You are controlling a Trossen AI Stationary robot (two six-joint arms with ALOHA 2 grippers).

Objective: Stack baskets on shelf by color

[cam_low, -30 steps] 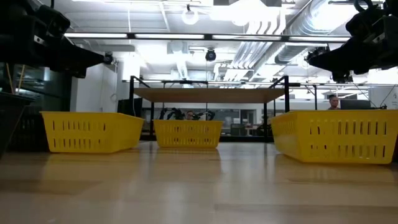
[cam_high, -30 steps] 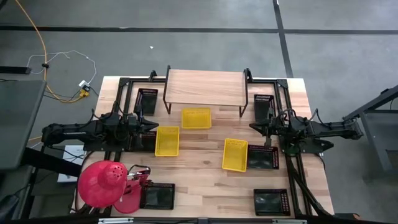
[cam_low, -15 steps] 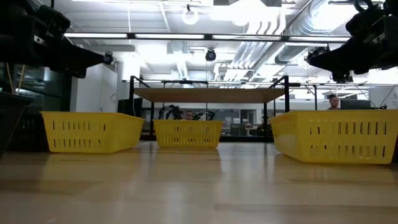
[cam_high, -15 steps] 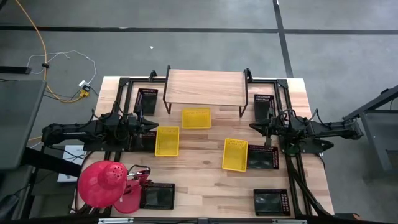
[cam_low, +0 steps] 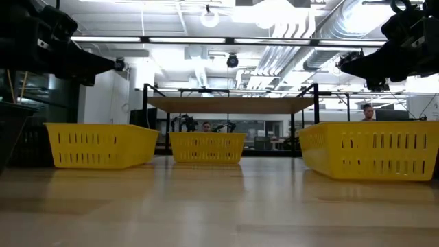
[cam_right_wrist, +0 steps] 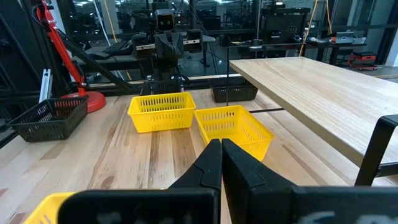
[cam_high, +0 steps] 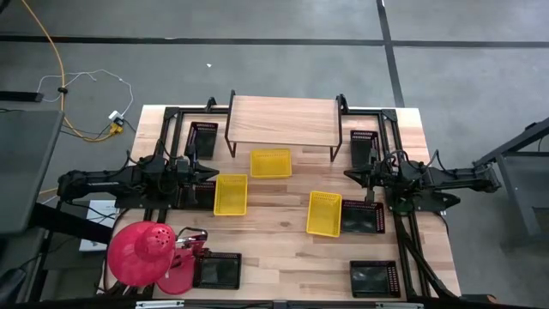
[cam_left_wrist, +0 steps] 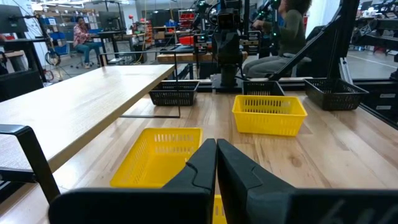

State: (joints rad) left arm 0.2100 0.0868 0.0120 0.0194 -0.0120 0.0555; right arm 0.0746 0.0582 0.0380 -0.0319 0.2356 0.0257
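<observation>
High view, shelf (cam_high: 283, 118) at table's (cam_high: 274, 257) far edge

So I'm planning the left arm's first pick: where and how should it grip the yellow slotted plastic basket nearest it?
Grip the yellow slotted plastic basket by its thin upright rim wall on the side facing the left gripper, coming down from above. It sits upright and open-topped, so one finger could go inside and one outside.

You won't find any readable text, label, brand, number or sign in these views. The baskets, shelf, tabletop and arms carry no lettering you can make out, and anything in the room behind the table is too small or blurred to read.
</observation>
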